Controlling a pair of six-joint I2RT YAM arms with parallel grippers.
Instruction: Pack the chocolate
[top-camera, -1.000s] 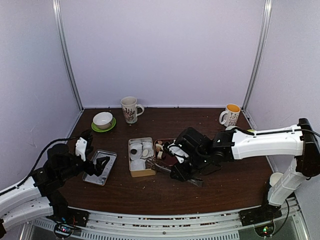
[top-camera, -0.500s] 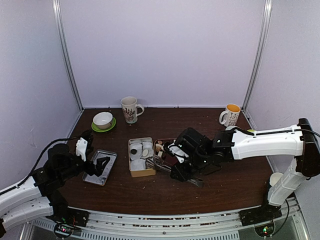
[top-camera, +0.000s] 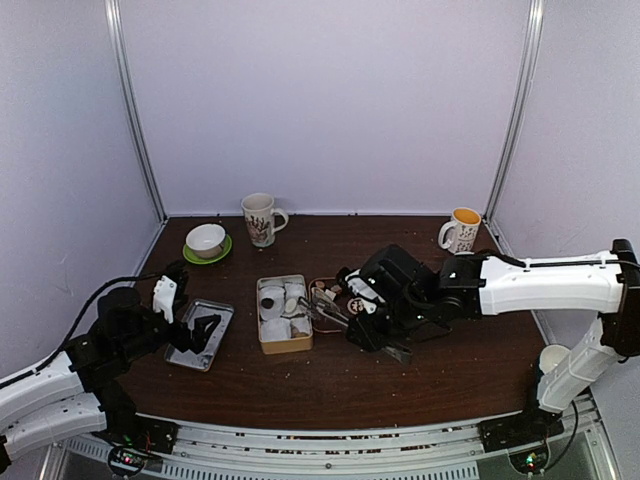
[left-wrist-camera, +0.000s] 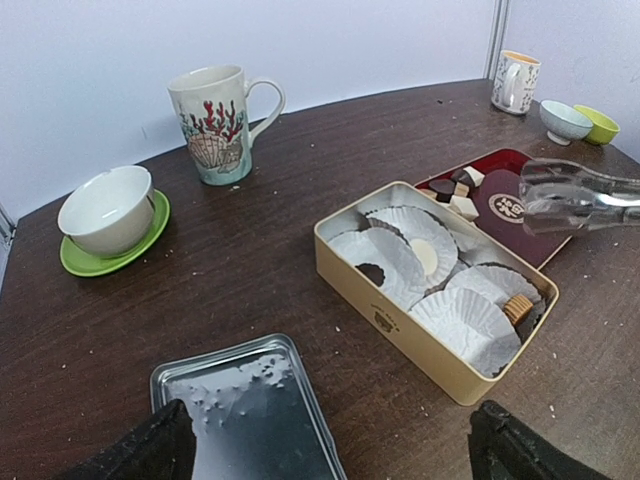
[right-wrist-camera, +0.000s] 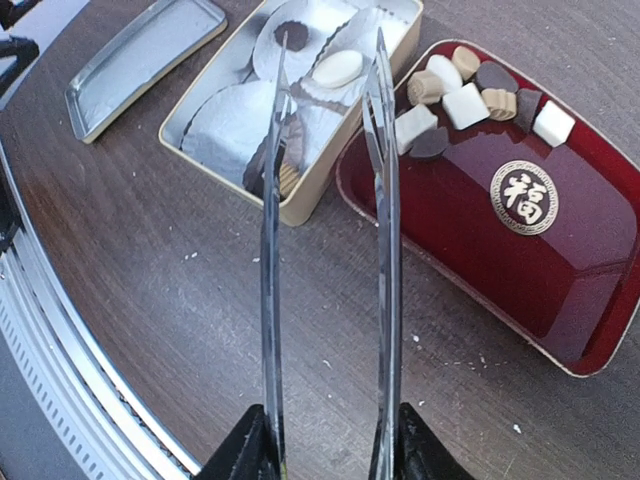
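Note:
Several loose chocolate pieces (right-wrist-camera: 470, 95), white, tan and dark, lie at the far end of a red tray (right-wrist-camera: 560, 260); they also show in the top view (top-camera: 322, 292). A cream tin box (right-wrist-camera: 310, 200) lined with white paper cups holds a dark round piece (right-wrist-camera: 292, 33), a white oval (right-wrist-camera: 337, 68) and a tan piece (left-wrist-camera: 517, 308). My right gripper (right-wrist-camera: 328, 445) is shut on clear plastic tongs (right-wrist-camera: 385, 200). The blades are spread and empty, with the tips over the box's right side. My left gripper (left-wrist-camera: 330, 455) is open over the silver lid (left-wrist-camera: 240, 410), left of the box.
A shell-pattern mug (top-camera: 260, 218) and a white bowl on a green saucer (top-camera: 206, 240) stand at the back left. An orange-lined mug (top-camera: 462, 230) stands at the back right, with two small bowls (left-wrist-camera: 565, 120) near it. A white cup (top-camera: 552, 357) sits by the right arm's base.
My right gripper has shifted a little back and to the right with the tongs. The tips now sit at the box's right edge. The left arm has not moved.

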